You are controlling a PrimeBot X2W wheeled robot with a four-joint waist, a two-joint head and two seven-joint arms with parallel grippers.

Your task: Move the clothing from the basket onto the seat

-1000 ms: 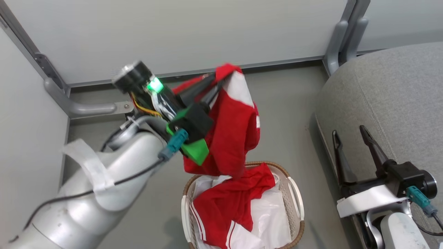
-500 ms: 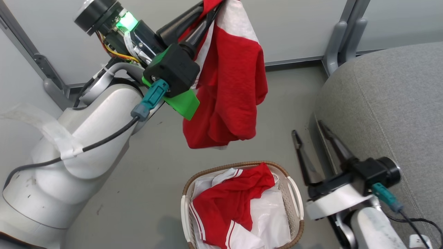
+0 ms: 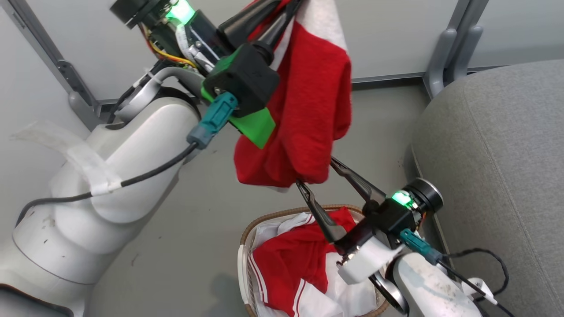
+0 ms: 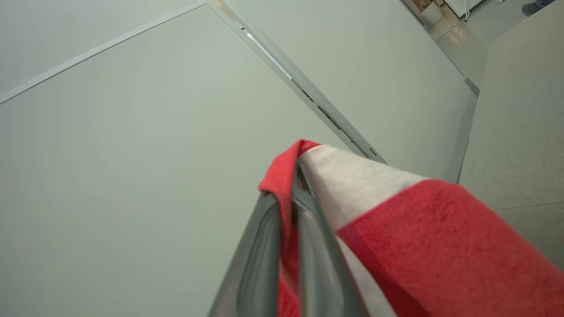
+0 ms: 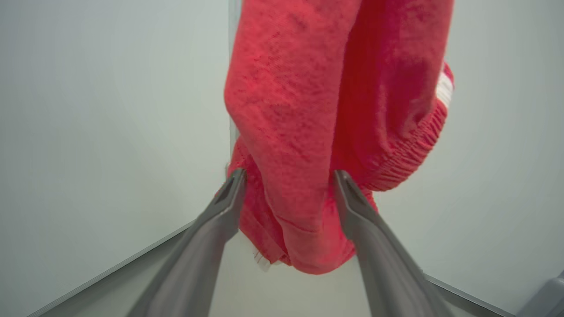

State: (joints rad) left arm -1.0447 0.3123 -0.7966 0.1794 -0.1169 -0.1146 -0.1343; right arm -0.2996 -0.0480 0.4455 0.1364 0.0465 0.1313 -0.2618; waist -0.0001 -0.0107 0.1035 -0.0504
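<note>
My left gripper is shut on the top edge of a red garment with a white panel, held high above the floor; its dark fingers run up past the head view's top edge. The garment hangs free above the basket. My right gripper is open, its two fingertips on either side of the garment's lower fold, jaws well apart. A second red garment with white stripes lies in the basket on a white liner. The grey seat is at the right.
Pale wall panels with grey metal brackets close the back and left. Grey floor surrounds the basket. My left arm's big white forearm fills the left side, and the right arm's cable trails near the seat's front edge.
The left gripper lifted the red garment up out of the basket. The right gripper swung from beside the seat to the garment's lower end, still open.
</note>
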